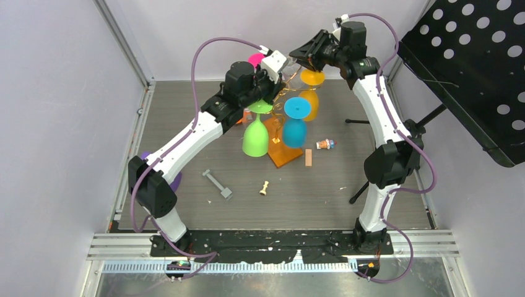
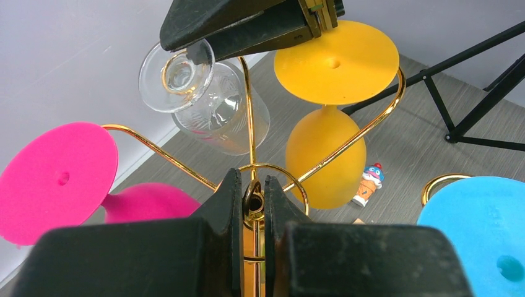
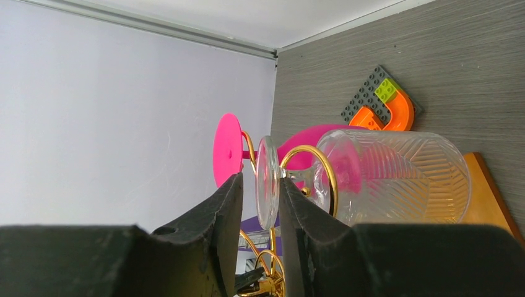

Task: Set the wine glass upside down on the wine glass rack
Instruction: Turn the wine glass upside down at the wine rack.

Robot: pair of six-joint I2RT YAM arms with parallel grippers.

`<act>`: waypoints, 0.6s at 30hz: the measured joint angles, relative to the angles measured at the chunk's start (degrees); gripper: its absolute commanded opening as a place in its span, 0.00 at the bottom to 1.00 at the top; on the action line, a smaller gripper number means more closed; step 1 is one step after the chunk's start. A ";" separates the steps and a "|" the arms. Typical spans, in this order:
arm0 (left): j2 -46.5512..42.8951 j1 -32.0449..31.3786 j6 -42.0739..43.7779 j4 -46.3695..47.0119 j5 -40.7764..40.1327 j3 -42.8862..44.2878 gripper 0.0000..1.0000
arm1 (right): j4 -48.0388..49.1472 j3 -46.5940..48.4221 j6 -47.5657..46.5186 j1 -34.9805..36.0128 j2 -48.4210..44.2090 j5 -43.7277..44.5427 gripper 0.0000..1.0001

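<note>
The clear wine glass (image 2: 216,114) hangs upside down, its stem in a curled gold arm (image 3: 325,167) of the wine glass rack (image 1: 282,102). Its bowl (image 3: 396,176) points down toward the wooden base (image 3: 486,192). My right gripper (image 3: 260,192) is open around the glass's foot (image 3: 267,179), with a clear gap on the left side; the right finger is close against the foot. It shows at the top of the left wrist view (image 2: 198,52). My left gripper (image 2: 252,185) is shut on the top of the rack's central post.
Pink (image 1: 255,60), orange (image 1: 311,93), blue (image 1: 295,127) and green (image 1: 255,136) glasses hang on the rack. On the table lie a toy figure (image 1: 325,144), wooden block (image 1: 308,159), chess piece (image 1: 264,187) and grey tool (image 1: 216,184). A black perforated stand (image 1: 477,68) stands right.
</note>
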 measured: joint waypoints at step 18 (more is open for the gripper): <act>-0.02 0.00 -0.04 -0.02 -0.02 0.02 0.00 | -8.17 5.46 -6.84 -0.11 0.11 1.31 0.35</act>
